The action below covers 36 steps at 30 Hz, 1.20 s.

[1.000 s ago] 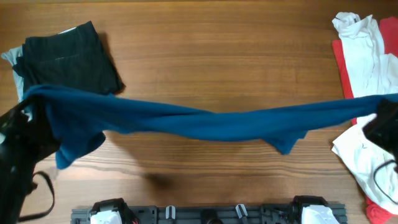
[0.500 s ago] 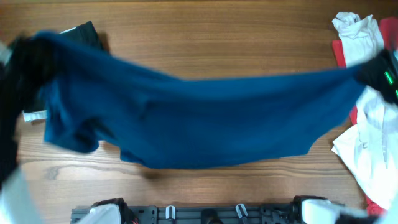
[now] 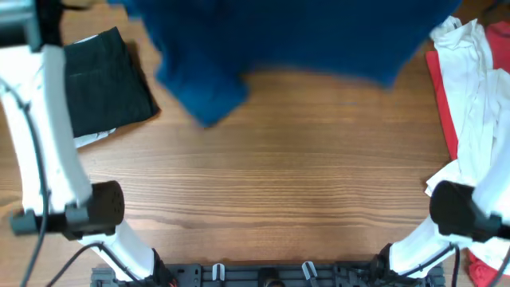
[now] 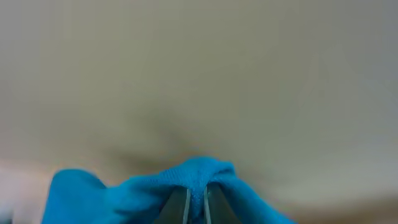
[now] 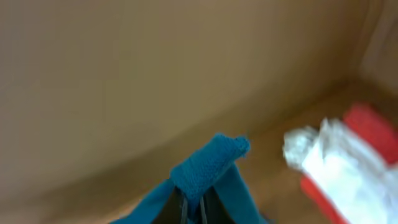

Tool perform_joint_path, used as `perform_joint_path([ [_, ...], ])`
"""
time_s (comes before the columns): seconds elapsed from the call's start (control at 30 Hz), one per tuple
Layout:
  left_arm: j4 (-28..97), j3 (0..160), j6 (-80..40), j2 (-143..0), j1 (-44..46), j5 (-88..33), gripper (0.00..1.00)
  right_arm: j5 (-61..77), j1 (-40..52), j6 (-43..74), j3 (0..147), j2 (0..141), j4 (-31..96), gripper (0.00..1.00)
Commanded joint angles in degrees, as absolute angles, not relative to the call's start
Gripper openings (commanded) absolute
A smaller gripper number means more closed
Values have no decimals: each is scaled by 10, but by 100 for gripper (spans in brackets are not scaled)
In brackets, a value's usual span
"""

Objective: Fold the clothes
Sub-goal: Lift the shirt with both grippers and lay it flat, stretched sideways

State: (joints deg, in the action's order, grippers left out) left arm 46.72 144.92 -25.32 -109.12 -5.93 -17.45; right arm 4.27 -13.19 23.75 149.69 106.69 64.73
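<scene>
The left gripper (image 4: 197,200) and the right gripper (image 5: 193,208) are each clamped on a bunched fold of the blue shirt (image 4: 93,193), low in their wrist views. Overhead, the shirt spreads blurred across the top of the frame over the table (image 3: 279,183), between a black garment (image 3: 103,80) at upper left and white clothes (image 3: 470,72) at right.

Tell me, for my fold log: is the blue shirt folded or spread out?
Spread, unfolded: the blue shirt hangs wide, pinched by the left gripper and right gripper.
</scene>
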Motion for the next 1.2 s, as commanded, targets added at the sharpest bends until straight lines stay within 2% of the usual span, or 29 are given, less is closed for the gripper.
perform_joint_path([
  [0.0,508,1560,-227,-1056,-66,-152,4,17,-135,208,1548,1049,695,4],
  [0.1,658,1564,-222,-1061,-53,-165,4,11,-135,194,1530,1063,789,4],
  [0.2,851,1530,-152,-1100,-17,-165,4,-34,-135,193,1485,1105,904,4],
  [0.3,966,1471,-93,-1157,12,-165,4,-32,-135,148,1400,1129,921,4],
  [0.57,955,1183,-79,-1176,34,-134,4,-8,-135,119,1160,1128,918,4],
  [0.87,949,1014,-88,-1156,34,-121,4,36,-159,105,948,1078,876,4],
  [1.0,905,909,-125,-1083,34,-84,4,35,-220,120,848,999,823,4],
  [1.17,847,765,-158,-923,28,-82,4,46,-303,131,783,912,800,4],
])
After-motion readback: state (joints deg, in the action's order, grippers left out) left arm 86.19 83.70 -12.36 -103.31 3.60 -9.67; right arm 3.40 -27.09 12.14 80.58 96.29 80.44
